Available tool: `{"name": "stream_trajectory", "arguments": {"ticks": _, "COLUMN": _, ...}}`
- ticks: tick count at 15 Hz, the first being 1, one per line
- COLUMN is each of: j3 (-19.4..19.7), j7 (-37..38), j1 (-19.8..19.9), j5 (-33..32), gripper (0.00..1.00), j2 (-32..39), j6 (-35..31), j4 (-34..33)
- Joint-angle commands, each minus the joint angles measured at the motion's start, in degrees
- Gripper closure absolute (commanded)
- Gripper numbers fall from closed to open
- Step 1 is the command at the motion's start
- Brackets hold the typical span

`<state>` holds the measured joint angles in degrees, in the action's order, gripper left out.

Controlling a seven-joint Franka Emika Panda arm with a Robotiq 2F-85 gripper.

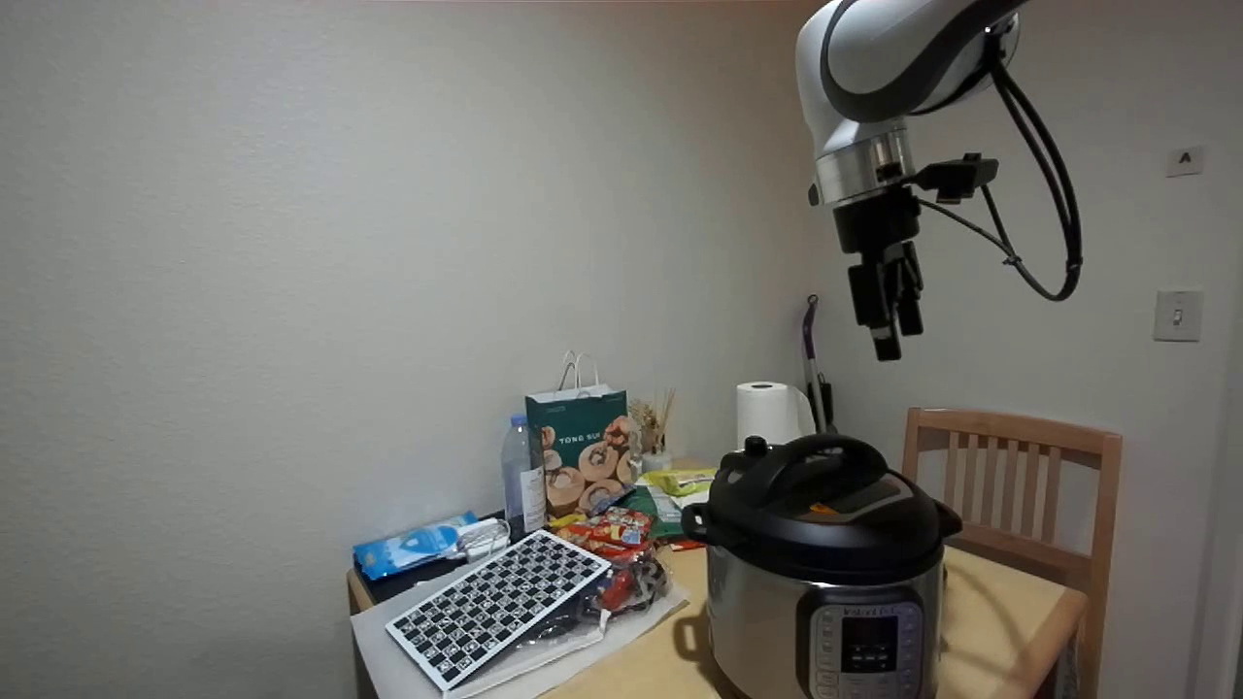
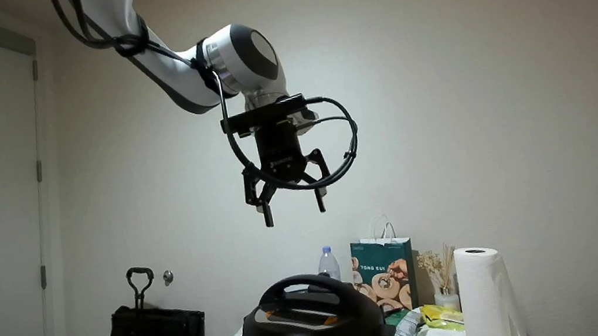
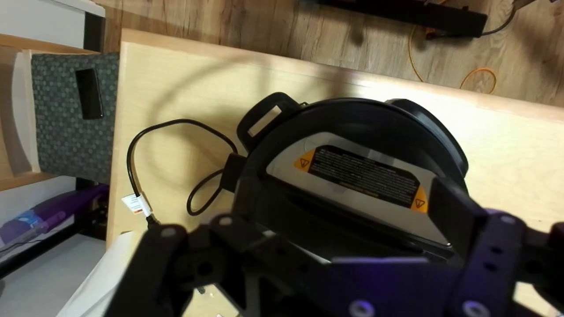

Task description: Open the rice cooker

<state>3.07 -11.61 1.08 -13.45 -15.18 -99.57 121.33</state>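
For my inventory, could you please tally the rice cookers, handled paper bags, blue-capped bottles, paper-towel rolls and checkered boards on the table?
Rice cooker: 1
Handled paper bag: 1
Blue-capped bottle: 1
Paper-towel roll: 1
Checkered board: 1
Total: 5

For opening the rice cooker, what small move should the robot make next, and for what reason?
I would probably lower the end effector slightly toward the lid handle: it hangs open, clearly above the rice cooker, its fingers grip nothing, and the lid is on.
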Motion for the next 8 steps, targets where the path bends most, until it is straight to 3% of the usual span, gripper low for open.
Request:
{"name": "stream_trajectory", "arguments": {"ticks": 1, "j3": -0.1, "j7": -0.03, "j1": 0.09, "j5": 0.04, "gripper": 0.0, "j2": 0.19, "j6": 0.15, "j4": -0.26}}
{"name": "stream_trajectory", "arguments": {"ticks": 5, "j3": -0.44, "j7": 0.25, "j1": -0.71, "j5": 2.93, "gripper": 0.0, "j2": 2.12, "j6": 0.5, "j4": -1.68}}
{"name": "stream_trajectory", "arguments": {"ticks": 8, "j3": -0.19, "j7": 3.78, "j1": -1.17, "j5": 12.8, "gripper": 0.0, "j2": 5.64, "j6": 2.87, "j4": -5.25}}
